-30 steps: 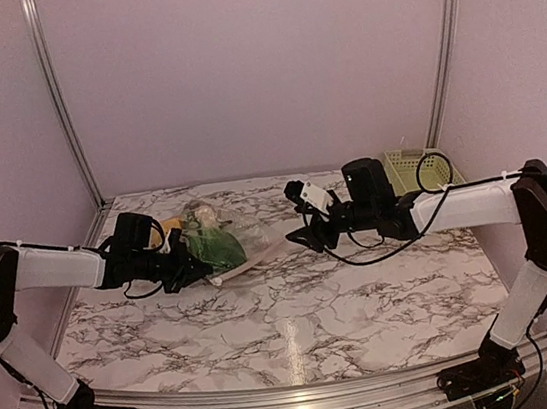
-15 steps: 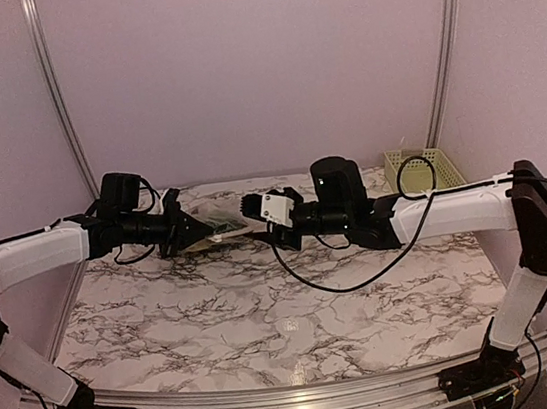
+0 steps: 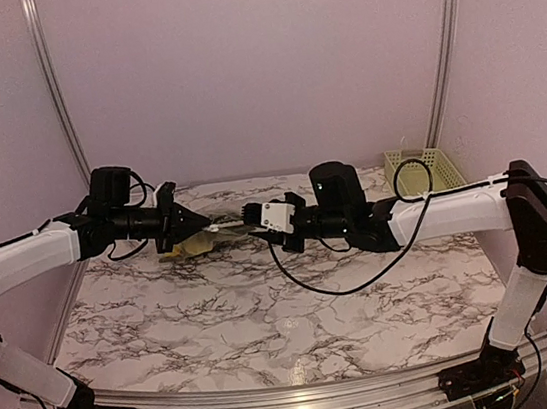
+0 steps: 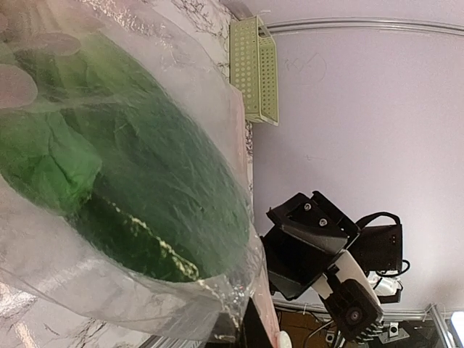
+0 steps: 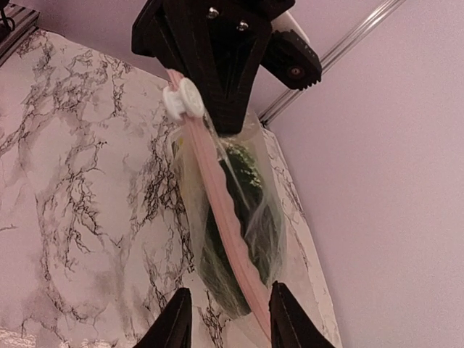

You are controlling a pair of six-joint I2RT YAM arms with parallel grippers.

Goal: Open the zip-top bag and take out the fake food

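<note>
The zip-top bag (image 3: 194,243) hangs in the air above the table's back left, with its pinkish zip strip (image 5: 228,217) on top. My left gripper (image 3: 183,222) is shut on the strip's left end beside the white slider (image 5: 181,100); the bag fills the left half of the left wrist view (image 4: 109,239). The fake food is inside: leafy green (image 4: 138,167) and a dark green piece (image 5: 243,181). A yellow piece also shows through the bag. My right gripper (image 5: 230,319) is open, level with the left. The strip's right end lies between its fingers, close to the right finger (image 5: 285,319).
The pale green slatted basket (image 3: 418,169) stands at the back right corner of the marble table (image 3: 297,302) and also shows in the left wrist view (image 4: 255,69). Purple walls with metal rails enclose the back and sides.
Both grippers have risen from the table, lifting the bag. The bag went from lying flat to hanging below the strip stretched between the two grippers.
</note>
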